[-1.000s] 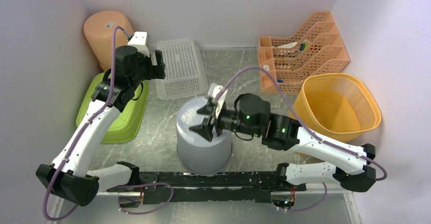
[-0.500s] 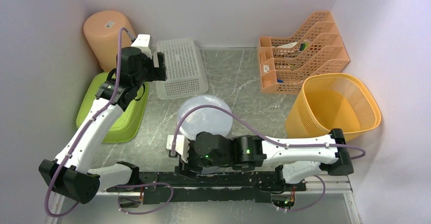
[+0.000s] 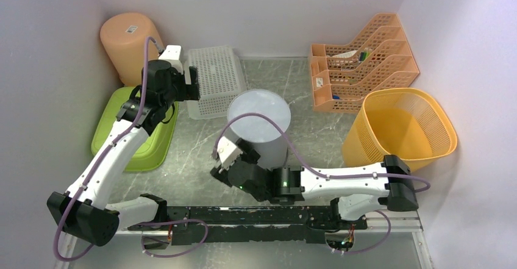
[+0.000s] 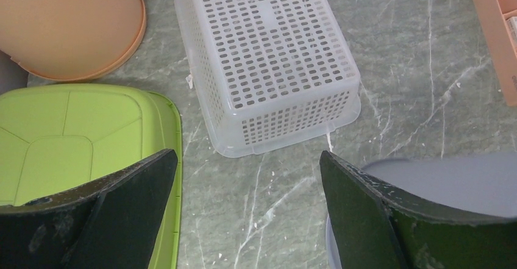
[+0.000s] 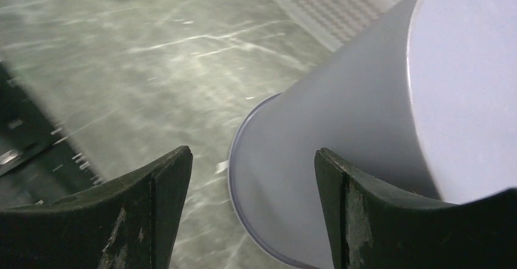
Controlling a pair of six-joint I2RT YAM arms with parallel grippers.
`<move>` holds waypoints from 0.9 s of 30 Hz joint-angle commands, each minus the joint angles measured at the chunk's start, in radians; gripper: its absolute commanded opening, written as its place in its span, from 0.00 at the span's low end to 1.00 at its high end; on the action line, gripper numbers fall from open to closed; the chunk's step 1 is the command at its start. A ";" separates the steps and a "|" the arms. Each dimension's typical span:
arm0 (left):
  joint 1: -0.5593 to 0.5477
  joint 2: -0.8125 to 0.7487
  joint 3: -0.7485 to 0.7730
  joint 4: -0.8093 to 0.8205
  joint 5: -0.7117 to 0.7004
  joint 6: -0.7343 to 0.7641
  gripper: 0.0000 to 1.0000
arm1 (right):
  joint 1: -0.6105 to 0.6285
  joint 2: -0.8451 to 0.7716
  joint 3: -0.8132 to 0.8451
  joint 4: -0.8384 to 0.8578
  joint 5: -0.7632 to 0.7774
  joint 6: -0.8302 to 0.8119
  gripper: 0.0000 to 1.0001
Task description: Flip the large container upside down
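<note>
Now the container [image 3: 259, 122] is found flipped, base up and rim down mid-counter [image 3: 311, 129], having been gripped a second ago by the right pincer [image 5: 244, 211], since released beside it, while the left pincer [image 4: 247, 159] is held open, empty.

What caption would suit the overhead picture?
Grey container stands base-up; open right gripper beside it, open left gripper near the white basket.
</note>
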 commanded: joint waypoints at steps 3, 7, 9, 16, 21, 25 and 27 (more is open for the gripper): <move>-0.010 -0.032 -0.030 0.041 0.006 -0.015 0.99 | -0.229 0.014 -0.056 0.056 0.159 0.093 0.75; -0.010 -0.038 -0.041 0.046 0.006 -0.014 1.00 | -0.425 0.025 -0.136 0.193 0.022 0.028 0.74; -0.010 -0.040 -0.045 0.049 0.007 -0.015 1.00 | -0.495 0.065 -0.124 0.237 0.001 -0.017 0.74; -0.010 -0.048 -0.054 0.047 -0.006 -0.003 0.99 | -0.598 0.133 -0.044 0.309 -0.095 -0.094 0.75; -0.010 -0.062 -0.053 0.035 -0.013 0.001 1.00 | -0.555 0.060 -0.038 0.194 -0.157 -0.027 0.74; -0.010 -0.079 -0.054 0.042 -0.003 -0.007 1.00 | -0.437 0.003 -0.067 0.115 -0.042 0.042 0.74; -0.010 -0.078 -0.056 0.044 0.005 -0.011 1.00 | -0.393 -0.011 -0.081 0.064 0.039 0.113 0.74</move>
